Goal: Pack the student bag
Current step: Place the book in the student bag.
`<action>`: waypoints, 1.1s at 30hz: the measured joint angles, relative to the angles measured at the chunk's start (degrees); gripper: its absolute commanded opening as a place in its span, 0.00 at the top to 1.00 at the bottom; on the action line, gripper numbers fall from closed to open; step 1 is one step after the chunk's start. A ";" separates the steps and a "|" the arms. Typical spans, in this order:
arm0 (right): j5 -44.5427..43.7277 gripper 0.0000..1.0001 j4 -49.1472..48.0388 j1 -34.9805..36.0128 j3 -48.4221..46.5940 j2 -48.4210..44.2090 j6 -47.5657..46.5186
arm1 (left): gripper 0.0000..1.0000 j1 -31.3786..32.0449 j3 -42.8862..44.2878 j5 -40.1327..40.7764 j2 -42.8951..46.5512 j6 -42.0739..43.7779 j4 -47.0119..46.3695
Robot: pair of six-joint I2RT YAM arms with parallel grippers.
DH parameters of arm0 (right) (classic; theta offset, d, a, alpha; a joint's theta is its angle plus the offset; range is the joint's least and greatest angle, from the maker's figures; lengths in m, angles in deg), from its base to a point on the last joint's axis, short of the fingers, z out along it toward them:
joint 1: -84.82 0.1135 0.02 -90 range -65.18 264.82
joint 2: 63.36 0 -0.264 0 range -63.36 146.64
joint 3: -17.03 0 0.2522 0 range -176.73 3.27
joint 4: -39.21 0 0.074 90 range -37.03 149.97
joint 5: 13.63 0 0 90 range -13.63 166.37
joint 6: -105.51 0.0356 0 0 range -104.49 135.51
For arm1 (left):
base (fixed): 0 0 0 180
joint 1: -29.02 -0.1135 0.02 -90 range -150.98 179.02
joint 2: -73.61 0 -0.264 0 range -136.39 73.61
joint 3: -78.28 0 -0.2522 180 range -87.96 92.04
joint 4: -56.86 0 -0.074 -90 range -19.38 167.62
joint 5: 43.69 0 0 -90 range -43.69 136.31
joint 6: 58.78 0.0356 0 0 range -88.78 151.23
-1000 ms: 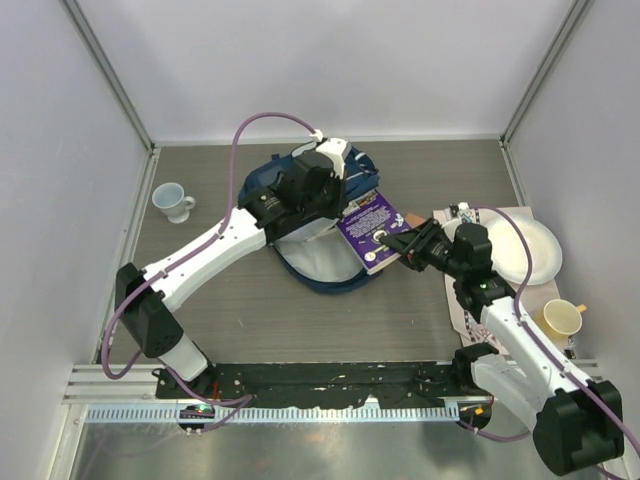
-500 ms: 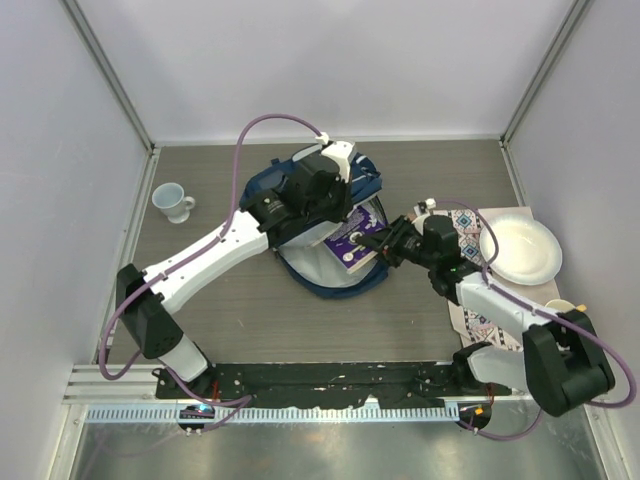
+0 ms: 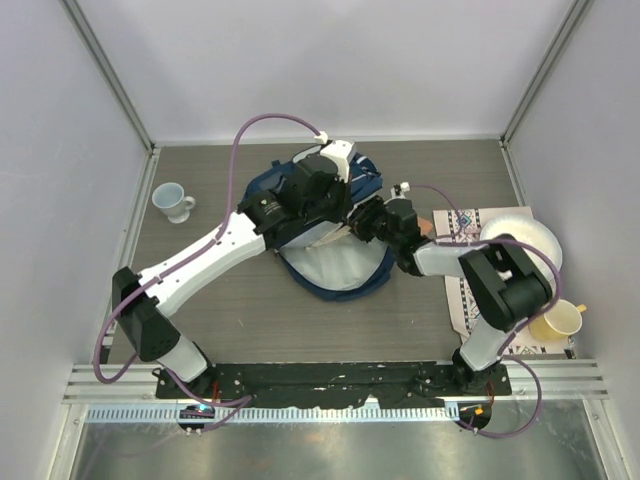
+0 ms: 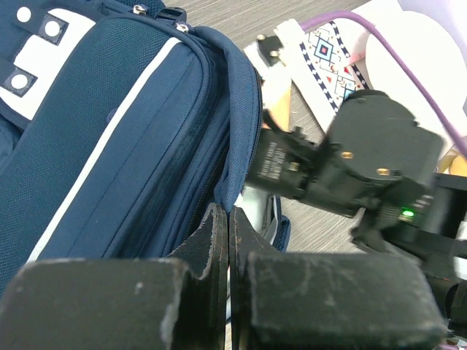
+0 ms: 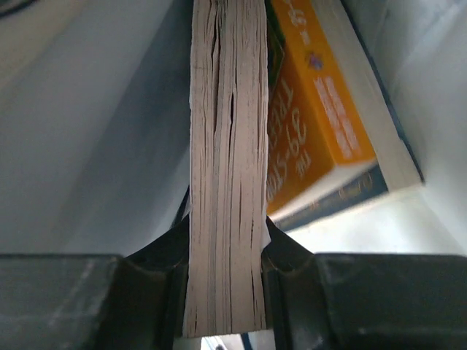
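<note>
My left tool (image 4: 229, 219) is pinched closed on the rim of the student bag (image 4: 109, 146), which lies mid-way across the tabletop (image 3: 200, 290), nearer its far edge. My right tool (image 5: 226, 284), inside the bag, clamps a book (image 5: 226, 131).

Robot lab test cell, plain white panel walls (image 3: 330, 60), aluminium frame posts (image 3: 108, 75), wood-grain tabletop (image 3: 250, 310)
</note>
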 measured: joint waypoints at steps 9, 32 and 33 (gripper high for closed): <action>-6.62 0.50 -9.14 3.48 -6.23 12.22 1.16 | 1.00 -0.02 -0.17 0.61 1.22 0.04 0.04; -6.34 0.99 -2.89 3.52 4.44 1.99 -1.01 | 1.00 0.63 -4.33 0.39 2.27 -0.17 -2.60; -6.34 0.99 -2.80 3.52 3.65 2.51 -1.01 | 1.00 0.63 -4.37 0.35 2.34 -0.22 -2.62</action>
